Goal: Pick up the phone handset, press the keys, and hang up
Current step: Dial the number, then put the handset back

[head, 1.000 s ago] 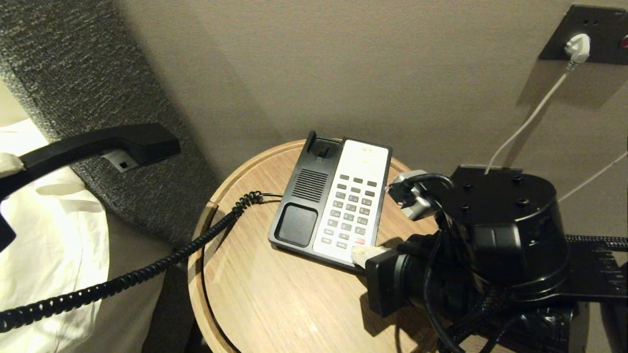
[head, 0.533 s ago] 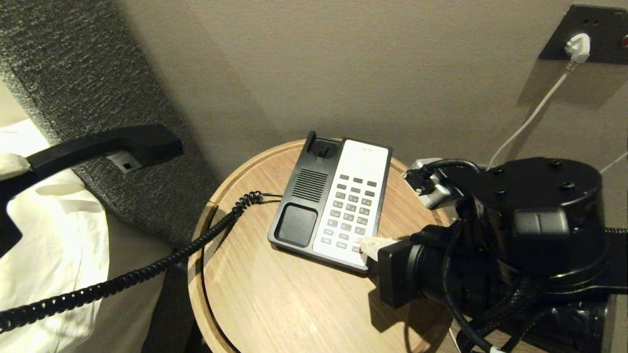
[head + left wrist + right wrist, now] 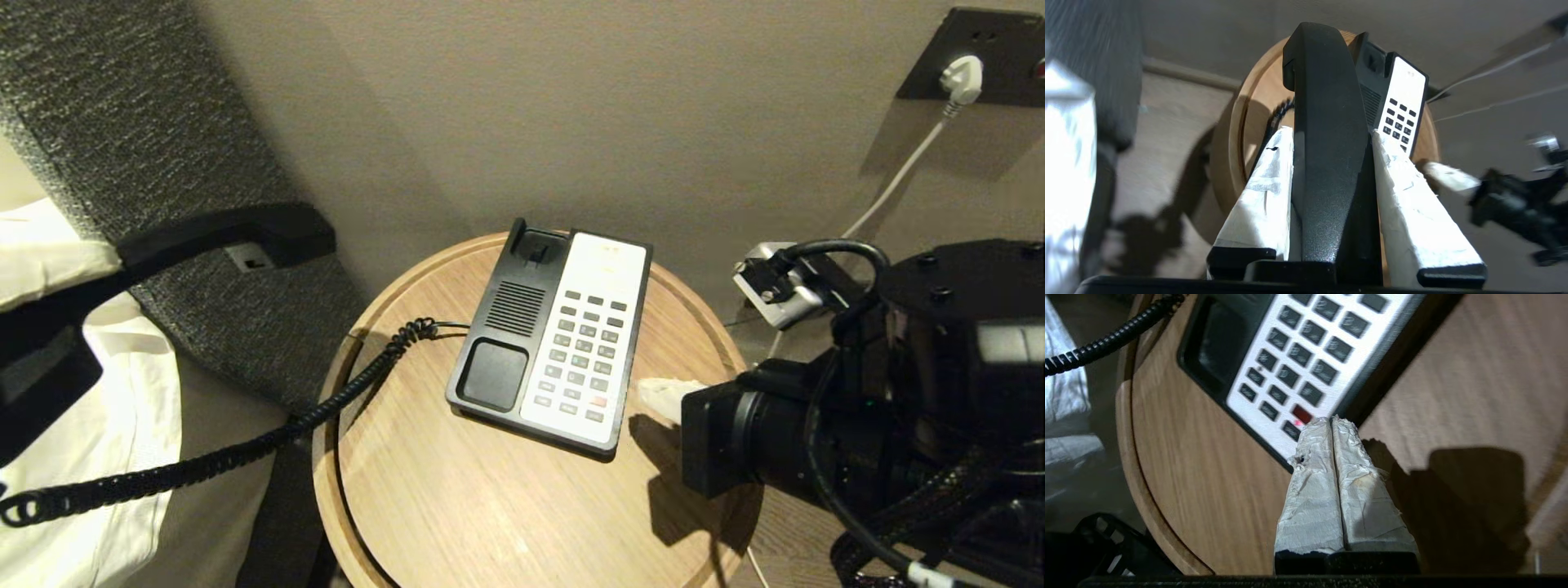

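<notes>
From above, the handset (image 3: pixel 220 237) is hanging off to the left over the bed (image 3: pixel 82 425), its cord (image 3: pixel 245 445) trailing down to the round table (image 3: pixel 490 506); the grip itself is hiding there. The left wrist view is showing it: the left gripper (image 3: pixel 1331 147) is clamping the handset between two taped fingers (image 3: pixel 1265 196). The right gripper (image 3: pixel 1331 420) is pressing its two fingers together, empty, hovering beside the keys (image 3: pixel 581 355) at the base (image 3: pixel 498 327)'s near corner. One reddish key (image 3: pixel 1302 413) is showing among the grey.
</notes>
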Robot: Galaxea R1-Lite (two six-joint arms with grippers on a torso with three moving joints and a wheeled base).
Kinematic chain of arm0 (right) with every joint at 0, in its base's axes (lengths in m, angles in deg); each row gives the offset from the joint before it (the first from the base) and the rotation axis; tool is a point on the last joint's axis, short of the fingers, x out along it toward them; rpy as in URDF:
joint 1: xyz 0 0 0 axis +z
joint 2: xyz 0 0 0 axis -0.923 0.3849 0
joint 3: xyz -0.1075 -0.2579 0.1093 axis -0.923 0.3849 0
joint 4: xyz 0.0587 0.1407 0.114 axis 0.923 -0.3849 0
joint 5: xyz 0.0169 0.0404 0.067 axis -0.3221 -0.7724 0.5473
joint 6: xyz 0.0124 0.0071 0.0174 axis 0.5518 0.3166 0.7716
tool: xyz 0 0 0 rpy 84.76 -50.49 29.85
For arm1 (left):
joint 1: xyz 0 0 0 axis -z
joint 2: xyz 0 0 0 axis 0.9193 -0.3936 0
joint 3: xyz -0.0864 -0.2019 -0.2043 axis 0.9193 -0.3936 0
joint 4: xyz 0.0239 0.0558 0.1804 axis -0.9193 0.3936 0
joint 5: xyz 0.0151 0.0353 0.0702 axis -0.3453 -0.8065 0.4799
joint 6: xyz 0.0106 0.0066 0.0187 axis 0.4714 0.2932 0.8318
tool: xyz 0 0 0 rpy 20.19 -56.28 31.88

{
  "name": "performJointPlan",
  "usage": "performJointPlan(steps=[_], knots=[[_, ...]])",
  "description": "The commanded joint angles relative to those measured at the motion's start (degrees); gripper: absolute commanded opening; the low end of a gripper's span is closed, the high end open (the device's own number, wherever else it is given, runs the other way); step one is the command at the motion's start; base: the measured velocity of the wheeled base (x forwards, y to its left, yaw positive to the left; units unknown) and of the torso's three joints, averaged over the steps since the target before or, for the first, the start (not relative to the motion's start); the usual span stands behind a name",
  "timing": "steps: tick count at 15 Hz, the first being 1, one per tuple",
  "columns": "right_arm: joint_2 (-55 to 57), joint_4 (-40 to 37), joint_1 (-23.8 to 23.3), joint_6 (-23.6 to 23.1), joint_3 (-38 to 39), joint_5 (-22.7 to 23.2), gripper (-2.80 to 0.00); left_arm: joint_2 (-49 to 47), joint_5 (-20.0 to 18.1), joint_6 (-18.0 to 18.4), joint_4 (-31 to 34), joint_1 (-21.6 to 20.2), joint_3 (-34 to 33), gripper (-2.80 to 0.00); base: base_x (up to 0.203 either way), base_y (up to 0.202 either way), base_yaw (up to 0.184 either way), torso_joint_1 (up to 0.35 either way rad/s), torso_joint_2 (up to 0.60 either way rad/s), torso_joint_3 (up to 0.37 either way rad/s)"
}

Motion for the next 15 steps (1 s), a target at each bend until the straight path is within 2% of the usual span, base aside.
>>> performJointPlan(steps=[1,4,6,9,13,15], knots=[[-3.7,0.1,-1.1,0.0,1.6,-0.8,-2.8,-4.3,0.1,2.6,-3.1,0.3,-0.2,-2.8,0.0,0.0,0.0,0.0,0.0,0.0],[-6.4,-0.7,-3.3,0.0,1.7,-1.2,-2.8,-9.5,0.5,6.7,-7.2,1.7,-0.1,-2.8,0.0,0.0,0.0,0.0,0.0,0.0],[-8.1,-1.3,-3.5,0.0,1.7,-2.2,-2.8,-12.5,1.5,8.7,-8.3,2.8,0.1,-2.8,0.0,0.0,0.0,0.0,0.0,0.0],[-10.6,-1.8,-3.5,-0.1,2.7,-3.0,-2.8,-17.1,1.7,11.8,-13.8,3.1,0.6,-2.8,0.0,0.0,0.0,0.0,0.0,0.0],[-14.1,-1.8,-4.0,0.0,6.0,-3.0,-2.8,-22.9,2.4,12.5,-15.0,5.4,6.0,-2.8,0.0,0.0,0.0,0.0,0.0,0.0],[-15.3,-1.9,-5.8,0.0,6.1,-3.0,-2.8,-25.5,2.7,12.5,-15.0,6.8,7.8,-2.8,0.0,0.0,0.0,0.0,0.0,0.0]])
